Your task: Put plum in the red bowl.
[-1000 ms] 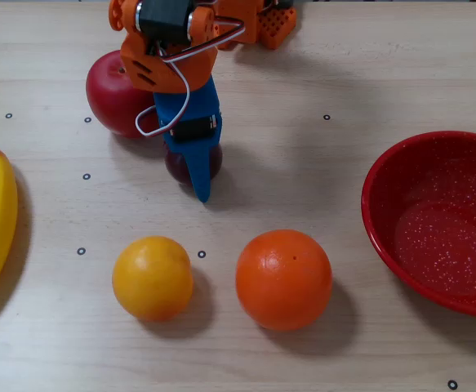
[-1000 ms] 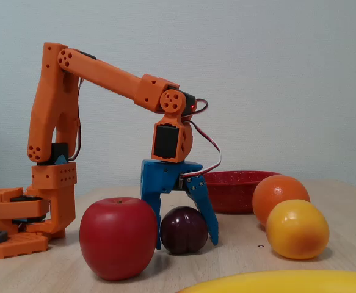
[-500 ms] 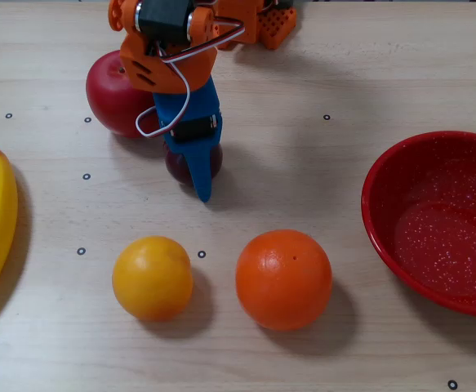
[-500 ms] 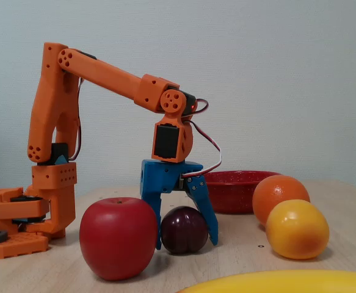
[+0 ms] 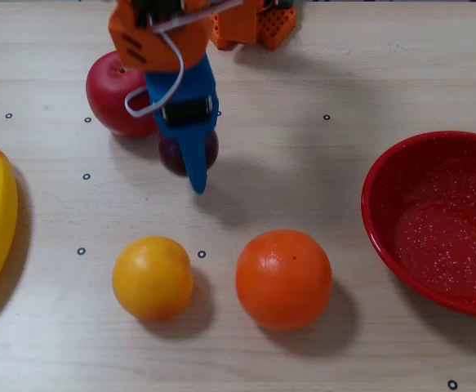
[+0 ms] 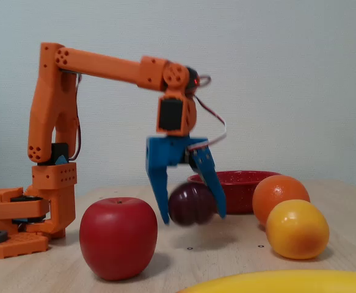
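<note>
Your gripper (image 6: 193,217): blue fingers pinching the plum (image 6: 192,204), held clear of the table (image 6: 226,244). Red apple (image 6: 118,237): below and left of your tool in the fixed view. Red bowl (image 5: 384,192): well to its right in the overhead view, plum not in it.

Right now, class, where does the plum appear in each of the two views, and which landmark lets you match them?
Overhead view: the plum sits upper left of centre, partly under the blue pincer, just below-right of the red apple.
Fixed view: the plum is near centre, lifted off the table between the pincer's fingers.
Shared landmark: the red apple, next to the plum in both.
</note>
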Tool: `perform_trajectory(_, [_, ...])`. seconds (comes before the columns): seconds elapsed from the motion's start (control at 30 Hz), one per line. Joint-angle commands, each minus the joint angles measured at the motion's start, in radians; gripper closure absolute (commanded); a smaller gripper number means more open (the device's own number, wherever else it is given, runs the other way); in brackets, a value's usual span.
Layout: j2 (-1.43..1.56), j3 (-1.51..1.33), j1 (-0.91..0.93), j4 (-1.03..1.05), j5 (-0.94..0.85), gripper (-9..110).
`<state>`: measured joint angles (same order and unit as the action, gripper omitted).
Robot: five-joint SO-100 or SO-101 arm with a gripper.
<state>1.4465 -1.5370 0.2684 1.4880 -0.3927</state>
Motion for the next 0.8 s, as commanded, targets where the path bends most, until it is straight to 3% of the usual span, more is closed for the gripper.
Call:
perform_trajectory(0.0, [0.176,0.114,-0.055,0.051,0.006,102])
perform_trajectory(0.43, [0.288,0.155,-0.064,0.132,0.012,102])
perform_trajectory(0.77, [0.327,0.353,-0.199,0.187,0.086,102])
